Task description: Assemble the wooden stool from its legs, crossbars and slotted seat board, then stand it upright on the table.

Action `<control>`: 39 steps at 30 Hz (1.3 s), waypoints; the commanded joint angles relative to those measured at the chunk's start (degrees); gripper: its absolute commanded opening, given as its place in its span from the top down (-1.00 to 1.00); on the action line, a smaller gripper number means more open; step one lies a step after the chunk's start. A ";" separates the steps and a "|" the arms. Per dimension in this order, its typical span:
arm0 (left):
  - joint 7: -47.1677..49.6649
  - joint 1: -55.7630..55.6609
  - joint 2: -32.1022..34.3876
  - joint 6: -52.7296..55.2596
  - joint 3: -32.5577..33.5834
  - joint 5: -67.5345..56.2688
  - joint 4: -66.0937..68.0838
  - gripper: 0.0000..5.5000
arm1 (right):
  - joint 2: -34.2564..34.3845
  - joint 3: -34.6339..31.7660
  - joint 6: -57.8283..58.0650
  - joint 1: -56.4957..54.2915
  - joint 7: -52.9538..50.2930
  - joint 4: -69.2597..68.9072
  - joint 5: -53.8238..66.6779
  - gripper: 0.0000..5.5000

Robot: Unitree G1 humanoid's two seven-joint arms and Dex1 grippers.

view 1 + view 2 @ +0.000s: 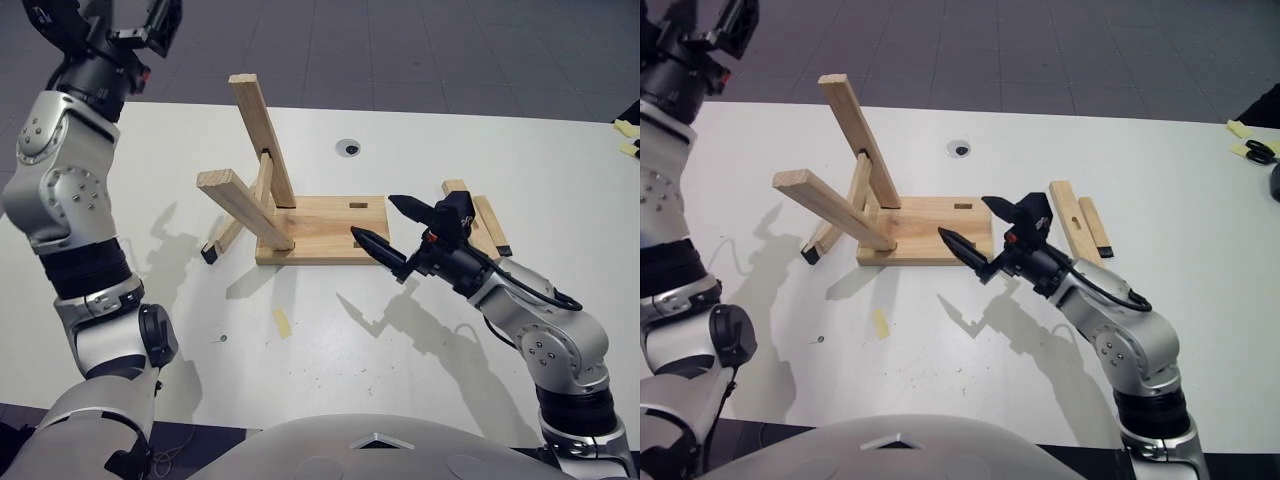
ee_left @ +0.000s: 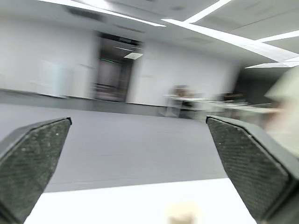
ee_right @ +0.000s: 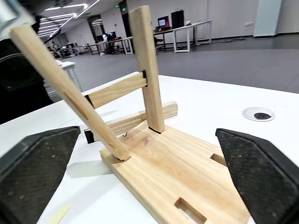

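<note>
Stool seat board (image 1: 320, 228) is lying flat on the table (image 1: 520, 160), the right pincer (image 1: 374, 216) hanging wide open and empty at its right end, the left pincer (image 2: 139, 172) likewise open and empty high beyond its left end. Best is probably taking a loose leg (image 1: 1076, 220) right of the board mid-length and seating it square in an empty slot (image 1: 358, 206) without jarring the two fitted legs (image 1: 262, 140).
</note>
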 commanded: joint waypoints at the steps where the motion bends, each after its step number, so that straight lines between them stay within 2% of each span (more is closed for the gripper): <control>1: -11.43 10.38 9.58 15.64 0.89 -16.76 -12.90 -0.95 | 1.11 -1.95 -0.49 0.79 -1.55 0.35 -1.36 -0.96; 3: -15.08 15.10 13.21 17.82 0.55 -18.55 -15.94 -0.95 | 1.14 -2.52 -0.29 1.26 -1.65 0.31 -1.49 -0.96; 6: -17.60 20.35 17.38 14.92 -4.84 -11.32 -18.79 -0.95 | 1.39 -3.51 -0.02 1.70 -2.09 0.02 -1.36 -0.96; 12: -13.27 18.78 14.61 4.08 -14.65 3.73 -18.19 -0.95 | 1.97 -4.83 0.39 0.46 -2.70 0.30 -1.08 -0.96; 15: -12.65 16.70 15.69 -3.96 -17.56 13.07 -12.46 -0.95 | 2.12 -4.73 0.49 0.07 -2.60 0.64 -1.24 -0.96; 19: -10.98 7.68 16.35 -18.68 -19.69 25.98 4.44 -0.95 | 2.38 -4.39 0.14 -0.51 -2.46 1.45 -2.04 -0.96; 23: -10.17 -2.11 11.38 -26.89 -21.00 30.42 17.60 -0.95 | 2.44 -2.65 -0.31 -2.38 -1.92 3.34 -4.48 -0.96; 28: -6.43 -3.64 1.46 -28.54 -22.85 30.82 19.70 -0.95 | 2.88 1.60 -2.21 -4.50 -5.51 9.31 -14.89 -0.96; 30: -2.88 -2.47 1.00 -28.90 -20.84 31.98 19.19 -0.95 | 3.73 1.57 -2.97 -5.58 -6.47 11.87 -17.30 -0.96; 36: 9.51 -6.56 1.52 -30.43 -5.08 27.10 24.48 -0.95 | 4.83 -0.16 -3.72 -3.08 -6.05 12.45 -19.02 -0.96; 39: 13.08 -8.35 0.46 -29.77 -2.78 26.25 27.24 -0.95 | 5.23 -0.36 -3.60 -2.61 -6.11 12.00 -19.46 -0.96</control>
